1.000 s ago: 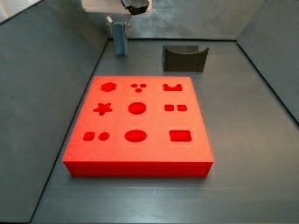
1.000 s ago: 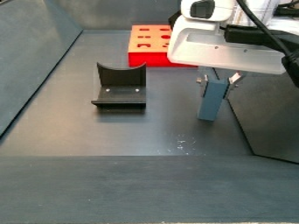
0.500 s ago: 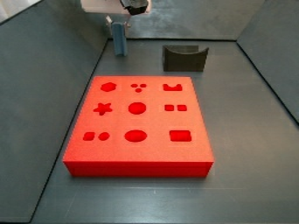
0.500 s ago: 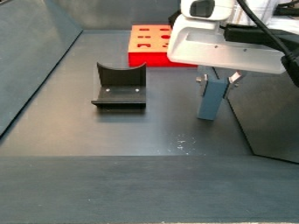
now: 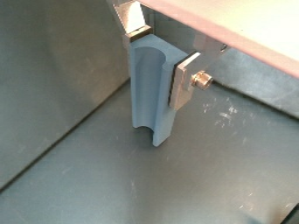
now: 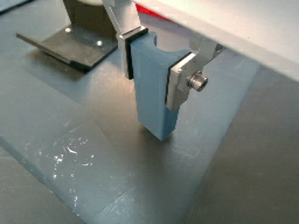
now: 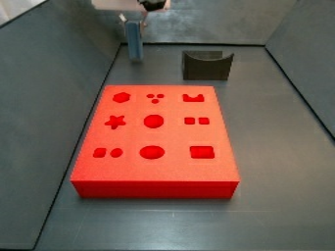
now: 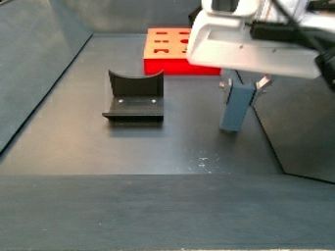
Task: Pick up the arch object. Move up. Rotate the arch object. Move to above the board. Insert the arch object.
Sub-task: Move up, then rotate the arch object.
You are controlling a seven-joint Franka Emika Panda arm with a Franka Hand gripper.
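Hand (image 6: 155, 59) points straight down, wrist vertical, near the back of the tabletop in a side view (image 7: 132, 22). Both flat silver fingers close on the upper part of the arch object (image 5: 151, 92), one plate on each narrow side face, seen in both wrist views. One finger (image 6: 181, 80) shows a small round screw on its outer side. White wrist housing sits directly above the hand (image 8: 245, 80); dark cables run over its top. Arch object (image 8: 237, 106) hangs upright below the fingers; whether its lower end touches the tabletop cannot be told.
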